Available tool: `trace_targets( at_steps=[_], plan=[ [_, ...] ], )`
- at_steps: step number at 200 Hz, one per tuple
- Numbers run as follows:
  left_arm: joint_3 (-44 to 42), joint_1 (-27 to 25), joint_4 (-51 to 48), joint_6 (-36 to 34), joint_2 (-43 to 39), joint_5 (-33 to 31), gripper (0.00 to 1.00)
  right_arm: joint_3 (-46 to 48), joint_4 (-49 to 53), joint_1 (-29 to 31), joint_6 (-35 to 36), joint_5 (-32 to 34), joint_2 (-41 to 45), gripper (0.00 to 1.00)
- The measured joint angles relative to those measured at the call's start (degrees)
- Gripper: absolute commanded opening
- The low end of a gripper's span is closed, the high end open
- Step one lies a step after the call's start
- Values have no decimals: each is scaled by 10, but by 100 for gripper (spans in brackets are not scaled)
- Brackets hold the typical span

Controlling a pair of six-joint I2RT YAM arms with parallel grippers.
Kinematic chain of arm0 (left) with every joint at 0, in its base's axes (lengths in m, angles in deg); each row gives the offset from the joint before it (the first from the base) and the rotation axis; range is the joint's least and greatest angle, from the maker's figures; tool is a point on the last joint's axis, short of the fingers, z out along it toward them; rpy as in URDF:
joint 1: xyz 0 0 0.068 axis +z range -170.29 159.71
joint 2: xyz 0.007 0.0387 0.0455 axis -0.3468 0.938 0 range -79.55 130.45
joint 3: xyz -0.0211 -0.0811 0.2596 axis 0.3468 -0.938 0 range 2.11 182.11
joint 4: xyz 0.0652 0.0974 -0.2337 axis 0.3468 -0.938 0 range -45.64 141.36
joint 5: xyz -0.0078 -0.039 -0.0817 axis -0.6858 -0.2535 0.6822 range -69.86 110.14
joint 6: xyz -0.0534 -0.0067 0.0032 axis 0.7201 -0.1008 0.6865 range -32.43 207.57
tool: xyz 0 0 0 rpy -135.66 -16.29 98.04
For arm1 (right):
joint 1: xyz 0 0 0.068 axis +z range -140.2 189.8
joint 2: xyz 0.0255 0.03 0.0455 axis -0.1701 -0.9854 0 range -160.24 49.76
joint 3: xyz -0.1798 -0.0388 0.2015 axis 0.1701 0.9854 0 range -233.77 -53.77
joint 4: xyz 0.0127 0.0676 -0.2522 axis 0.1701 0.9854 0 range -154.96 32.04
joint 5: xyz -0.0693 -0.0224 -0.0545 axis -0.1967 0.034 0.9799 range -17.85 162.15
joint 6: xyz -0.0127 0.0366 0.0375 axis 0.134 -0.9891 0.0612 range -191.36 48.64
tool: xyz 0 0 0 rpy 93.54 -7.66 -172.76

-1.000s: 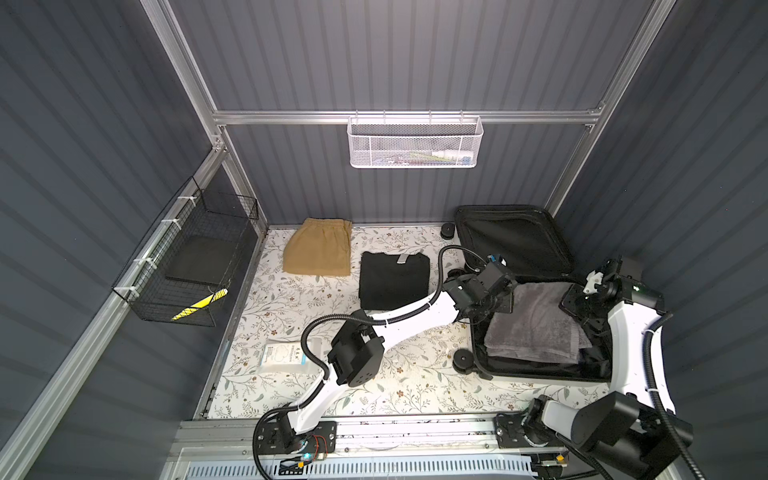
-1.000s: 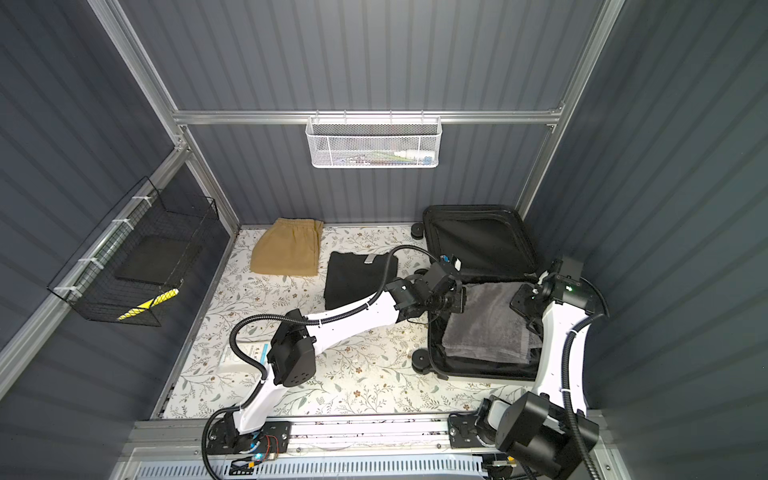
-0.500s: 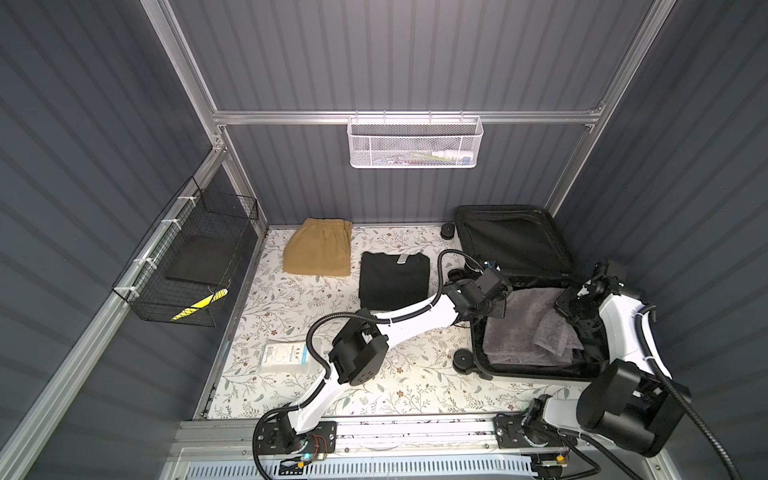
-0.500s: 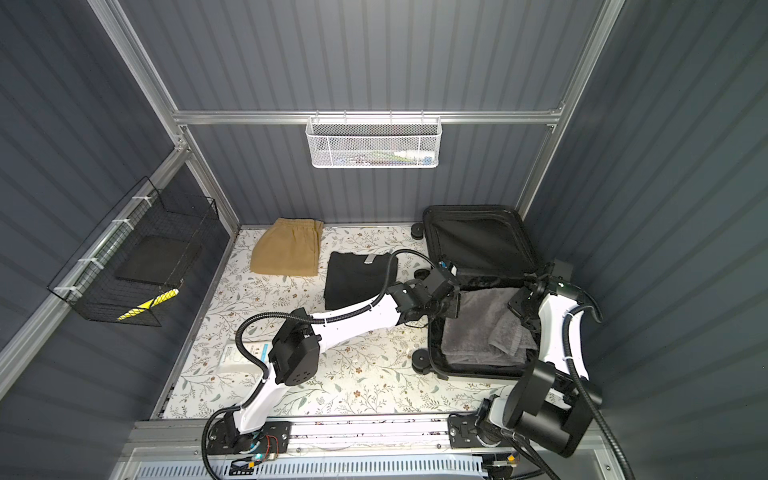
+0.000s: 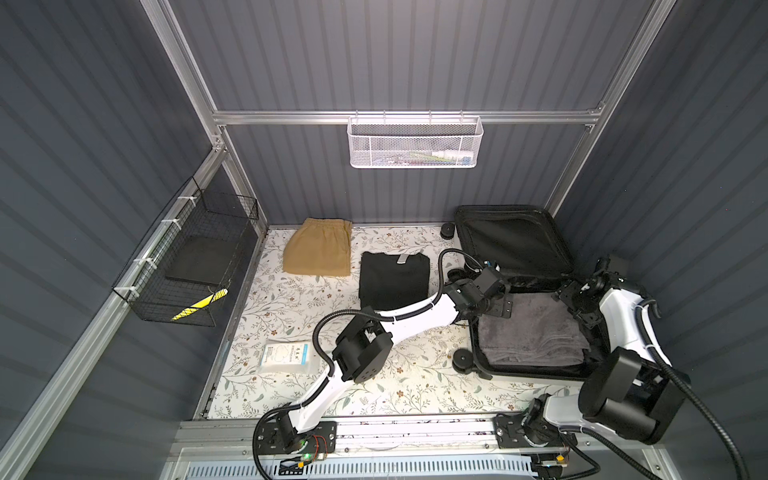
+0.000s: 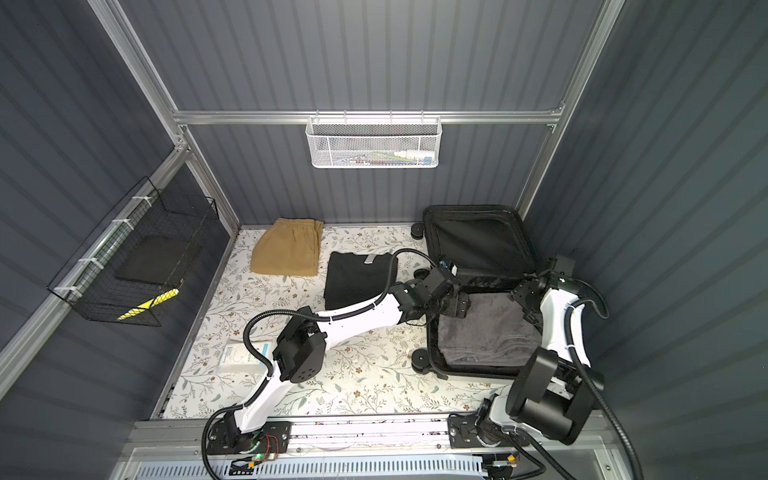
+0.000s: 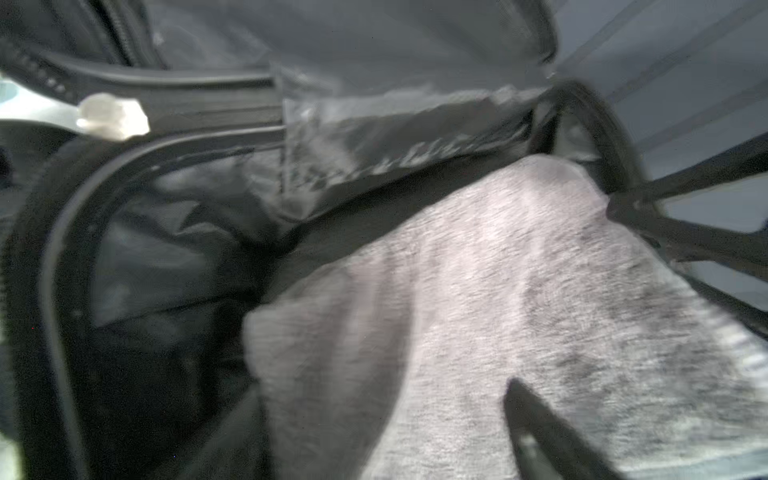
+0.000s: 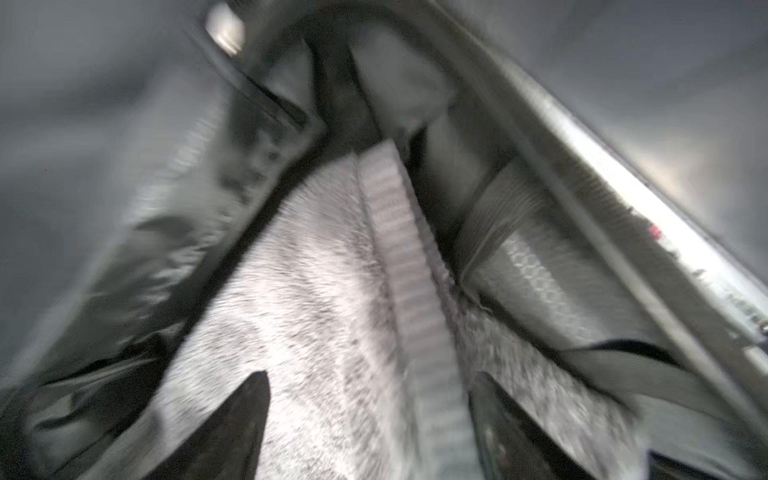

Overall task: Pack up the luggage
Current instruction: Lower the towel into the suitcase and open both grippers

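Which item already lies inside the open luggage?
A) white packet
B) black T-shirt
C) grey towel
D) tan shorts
C: the grey towel lies in the luggage, while the tan shorts, black T-shirt and white packet lie outside it on the table.

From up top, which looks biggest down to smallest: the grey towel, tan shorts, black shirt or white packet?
In a top view:
1. grey towel, lying in the luggage
2. black shirt and tan shorts: they look about alike, so no ranking
3. white packet
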Motion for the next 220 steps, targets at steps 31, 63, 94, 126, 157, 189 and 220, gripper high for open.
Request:
trace_targets(
  at_steps=[31, 63, 94, 126, 157, 189, 220],
  plan=[
    [7, 7, -10, -10, -3, -1, 100, -17, 9, 0, 0, -7, 68, 82],
    [11, 14, -17, -22, -13, 3, 100, 20, 3, 3, -7, -37, 128, 82],
    [10, 29, -26, -29, -38, 20, 100, 127, -19, 4, -25, -78, 152, 82],
    [-42, 55, -26, -32, -99, 34, 100, 210, -57, 4, -38, -98, 110, 83],
    [-108, 90, -24, -43, -161, 42, 100, 229, -103, 4, -43, -107, 57, 83],
    [-165, 122, -29, -62, -208, 45, 100, 230, -118, 5, -48, -137, 58, 83],
    [-218, 143, -38, -76, -248, 51, 100, 221, -105, 45, -59, -161, 116, 83]
  ],
)
